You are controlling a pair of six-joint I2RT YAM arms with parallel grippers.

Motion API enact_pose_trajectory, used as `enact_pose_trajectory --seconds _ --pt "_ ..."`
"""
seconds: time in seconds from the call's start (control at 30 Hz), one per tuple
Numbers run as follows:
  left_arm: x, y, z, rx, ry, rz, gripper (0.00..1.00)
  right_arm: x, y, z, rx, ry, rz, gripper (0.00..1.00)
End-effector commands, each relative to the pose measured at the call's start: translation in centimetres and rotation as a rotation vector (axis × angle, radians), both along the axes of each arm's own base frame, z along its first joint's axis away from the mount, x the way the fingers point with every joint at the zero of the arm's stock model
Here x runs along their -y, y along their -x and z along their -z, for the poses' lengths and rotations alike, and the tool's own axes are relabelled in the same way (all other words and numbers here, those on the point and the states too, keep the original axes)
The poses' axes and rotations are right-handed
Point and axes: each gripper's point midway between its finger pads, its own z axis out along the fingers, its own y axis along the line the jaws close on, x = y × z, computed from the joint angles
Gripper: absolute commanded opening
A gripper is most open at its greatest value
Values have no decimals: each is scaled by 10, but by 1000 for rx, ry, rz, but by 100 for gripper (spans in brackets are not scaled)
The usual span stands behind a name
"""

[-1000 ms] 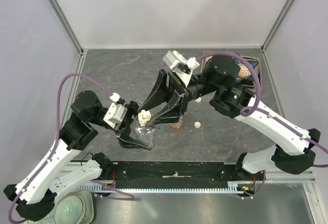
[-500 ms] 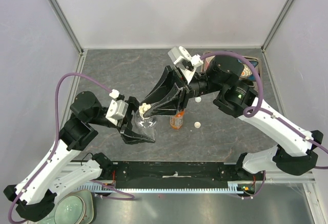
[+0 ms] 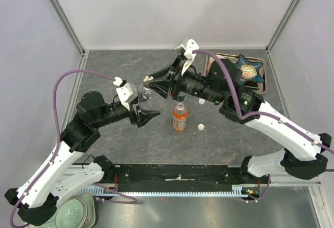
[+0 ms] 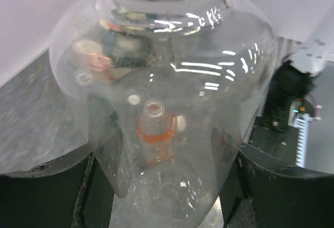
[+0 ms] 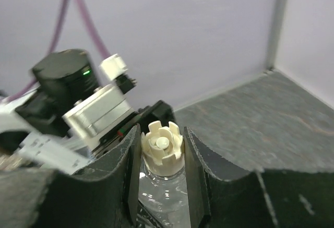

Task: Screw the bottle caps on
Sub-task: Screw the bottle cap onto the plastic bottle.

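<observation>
Clear bottle [image 4: 162,82] sits clasped in the left gripper [image 4: 162,186], right gripper [image 5: 162,157] pinching its cream cap [image 5: 162,144]

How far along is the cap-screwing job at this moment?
Done: nothing visibly finished. In hand: left gripper holds the clear bottle while right gripper pinches a white cap on its neck. Remaining: orange bottle looks uncapped, two loose caps beside it.

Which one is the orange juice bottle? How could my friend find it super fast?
Look at the grey table, right in the middle, between the two robot arms. The orange bottle stands there upright on its own, with a little white cap lying just to its right. It is the only bottle with orange drink and an orange label; the clear bottle nearby is see-through.
</observation>
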Motion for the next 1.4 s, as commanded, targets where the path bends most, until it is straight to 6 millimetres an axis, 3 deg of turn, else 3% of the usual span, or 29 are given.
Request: enact_pose_trajectory --seconds 0.0,0.07,0.1,0.3,0.47,0.5,0.53,0.6,0.63,0.7,0.73,0.8,0.83,0.9,0.93,1.1,1.13,1.2,1.23,1.37 --pt "-42 -48 -64 147 124 -360 7 5 -40 94 -159 284 407 0" --pt "-53 -55 -66 155 124 -428 7 -2 -40 102 -160 328 512 0" --pt "-55 -56 -66 151 123 -446 7 14 -52 109 -146 376 664 0" --pt "-66 -60 -66 151 130 -502 7 18 -59 126 -123 430 926 0" --pt "-65 -58 -60 141 122 -495 7 28 -63 108 -132 355 1017 1" --pt "-64 -58 -58 138 119 -491 7 28 -63 102 -142 329 1018 5" --pt "-63 -58 -57 138 116 -483 7 28 -62 96 -153 303 1009 16" --pt "-60 -57 -52 130 113 -469 8 21 -55 75 -193 212 924 25" --pt "-54 -53 -50 127 109 -425 8 17 -51 67 -202 181 876 34" --pt "-46 -47 -44 114 106 -371 8 10 -36 37 -231 50 721 43" --pt "-38 -38 -41 108 101 -299 8 18 -27 16 -218 -6 661 52" --pt "-28 -28 -34 92 99 -222 8 10 -10 -4 -205 -86 520 61" --pt "-20 -14 -33 93 97 -132 8 19 -3 -15 -185 -117 484 73" --pt "-10 2 -29 94 93 -24 8 24 9 -30 -141 -142 406 80" --pt "-3 20 -27 94 90 90 8 33 13 -38 -125 -158 391 87" --pt "9 81 -21 82 87 463 7 38 49 -52 0 -153 187 94" --pt "8 99 -18 63 82 580 7 35 67 -55 40 -151 81 94" --pt "6 114 -17 56 78 674 6 29 94 -54 118 -127 -76 95" --pt "3 123 -16 54 75 734 6 26 121 -54 162 -121 -232 95" --pt "1 130 -16 40 70 782 6 21 156 -48 213 -85 -443 95"
